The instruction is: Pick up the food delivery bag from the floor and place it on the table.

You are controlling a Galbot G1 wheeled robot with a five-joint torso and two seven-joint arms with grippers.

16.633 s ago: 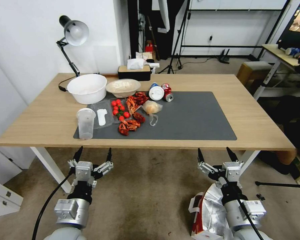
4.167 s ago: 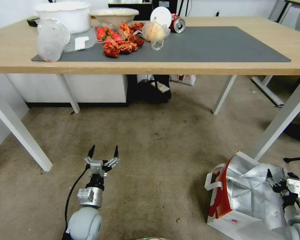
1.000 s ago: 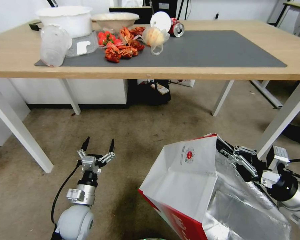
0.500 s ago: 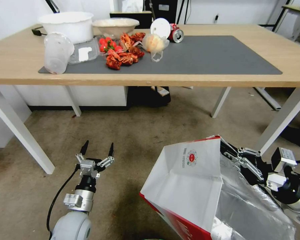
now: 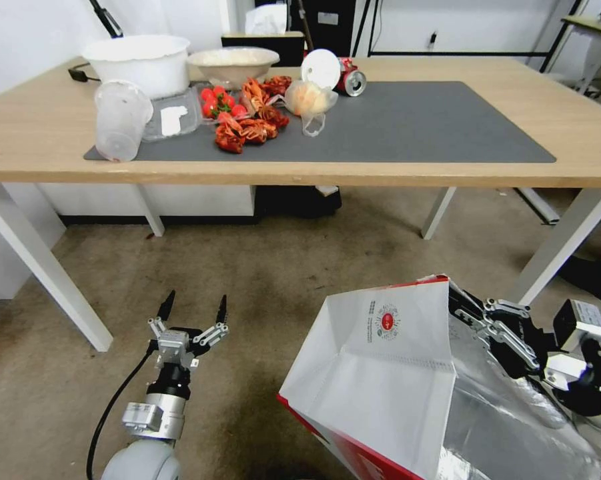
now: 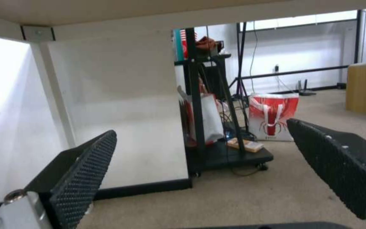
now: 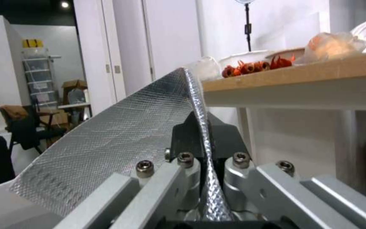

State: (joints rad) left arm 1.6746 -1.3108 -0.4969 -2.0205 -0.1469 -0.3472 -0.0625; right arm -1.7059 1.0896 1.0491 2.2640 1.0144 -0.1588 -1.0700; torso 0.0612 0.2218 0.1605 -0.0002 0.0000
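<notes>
Food delivery bag: rim pinched flat in right gripper, hanging below and short of the table edge; left gripper spread, idle, low.

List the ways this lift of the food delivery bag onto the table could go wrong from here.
1. The right gripper pinches only the thin foil rim of the food delivery bag; the big bag hangs tilted and might slip or tear.
2. The bag sits below the table edge, so it could catch there while rising.
3. The crayfish and the clear plastic cup crowd the mat's left side; a wide bag set there might knock them.
</notes>
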